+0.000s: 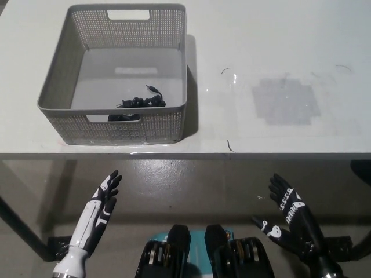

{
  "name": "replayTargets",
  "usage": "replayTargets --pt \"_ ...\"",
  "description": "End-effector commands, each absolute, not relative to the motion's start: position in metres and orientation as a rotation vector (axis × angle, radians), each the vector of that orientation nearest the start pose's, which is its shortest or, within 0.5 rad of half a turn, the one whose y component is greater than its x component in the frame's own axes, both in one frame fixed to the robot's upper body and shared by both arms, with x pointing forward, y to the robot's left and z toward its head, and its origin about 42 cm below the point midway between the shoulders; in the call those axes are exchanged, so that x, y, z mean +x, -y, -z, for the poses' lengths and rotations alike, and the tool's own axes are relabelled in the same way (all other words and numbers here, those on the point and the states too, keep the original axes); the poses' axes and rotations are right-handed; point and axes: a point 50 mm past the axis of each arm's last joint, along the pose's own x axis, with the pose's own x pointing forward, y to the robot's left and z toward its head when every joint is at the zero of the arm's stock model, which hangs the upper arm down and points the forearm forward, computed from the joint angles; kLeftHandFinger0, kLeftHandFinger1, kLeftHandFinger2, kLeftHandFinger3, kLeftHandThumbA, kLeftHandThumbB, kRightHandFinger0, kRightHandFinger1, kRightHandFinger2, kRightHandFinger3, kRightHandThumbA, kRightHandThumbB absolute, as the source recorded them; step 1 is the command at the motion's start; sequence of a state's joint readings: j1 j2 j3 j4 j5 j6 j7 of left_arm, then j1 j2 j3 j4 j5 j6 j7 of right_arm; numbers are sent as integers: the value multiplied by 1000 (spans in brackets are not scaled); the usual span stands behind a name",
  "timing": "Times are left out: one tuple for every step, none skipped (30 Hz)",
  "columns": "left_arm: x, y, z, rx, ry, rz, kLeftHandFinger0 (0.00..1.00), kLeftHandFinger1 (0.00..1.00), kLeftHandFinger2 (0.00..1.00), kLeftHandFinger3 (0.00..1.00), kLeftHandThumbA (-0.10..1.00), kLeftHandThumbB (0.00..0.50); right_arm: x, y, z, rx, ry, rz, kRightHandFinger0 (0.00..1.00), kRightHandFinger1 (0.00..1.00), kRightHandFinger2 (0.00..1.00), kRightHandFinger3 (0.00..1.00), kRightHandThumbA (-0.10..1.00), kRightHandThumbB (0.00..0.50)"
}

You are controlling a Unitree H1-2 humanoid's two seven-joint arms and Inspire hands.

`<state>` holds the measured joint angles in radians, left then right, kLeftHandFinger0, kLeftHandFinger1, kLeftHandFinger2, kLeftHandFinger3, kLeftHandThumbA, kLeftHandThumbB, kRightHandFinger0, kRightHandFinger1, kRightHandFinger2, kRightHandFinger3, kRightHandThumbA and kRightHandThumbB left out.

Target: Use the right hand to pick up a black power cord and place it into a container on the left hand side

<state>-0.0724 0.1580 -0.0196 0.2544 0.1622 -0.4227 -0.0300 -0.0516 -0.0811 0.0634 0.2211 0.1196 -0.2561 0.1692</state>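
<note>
black power cord (137, 105) sits bunched in the grey basket (58, 87) on the table (278, 52) | right robot hand (290, 217) spread, empty, low | left robot hand (98, 211) idle, spread | risk: looks done, another reach could snag the cord out

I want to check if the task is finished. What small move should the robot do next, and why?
Probably none beyond resting: keep both hands low. The black power cord already lies inside the grey basket on the white table. The right hand is open and empty below the table edge, and the left hand rests open at lower left. No other cord shows on the table.
</note>
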Motion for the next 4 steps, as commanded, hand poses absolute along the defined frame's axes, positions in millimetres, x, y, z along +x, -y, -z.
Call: replayTargets --pt "305 -261 -89 283 307 85 1000 1000 1000 1000 1000 328 298 216 -78 46 155 -232 1000 1000 1000 1000 1000 281" --pt "305 -263 -89 285 307 79 1000 1000 1000 1000 1000 329 298 216 -79 47 160 -233 1000 1000 1000 1000 1000 281" --pt "304 -264 -89 290 303 69 1000 1000 1000 1000 1000 345 298 217 -79 46 160 -234 1000 1000 1000 1000 1000 291" --pt "304 -264 -89 290 303 69 1000 1000 1000 1000 1000 345 298 217 -79 46 160 -234 1000 1000 1000 1000 1000 291"
